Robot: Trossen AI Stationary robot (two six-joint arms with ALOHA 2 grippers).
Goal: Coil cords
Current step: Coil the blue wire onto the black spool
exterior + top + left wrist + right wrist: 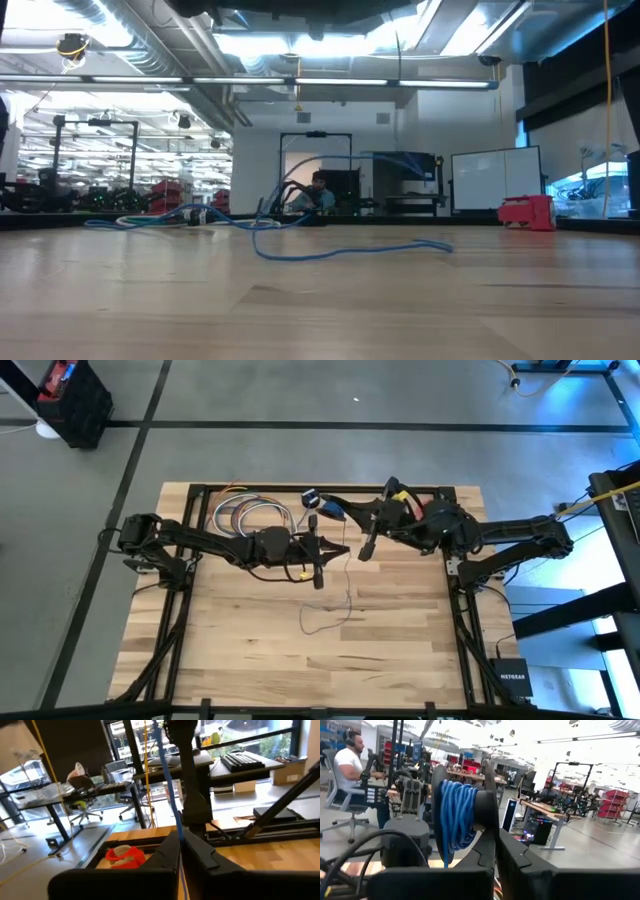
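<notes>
Now both arms are up near table centre: my left gripper is clamped on the cord, which runs taut from its fingers toward the right arm, prob. to feed tension. Right gripper is closed on a dark spool w/ blue turns already wound on it, so I judge winding is underway. Slack tail lies loose at 6 o'clock of the grippers; spare wire bundle at 10 o'clock, a possible snag.

near table free | cord loops mid | arms crowd far edge
</notes>
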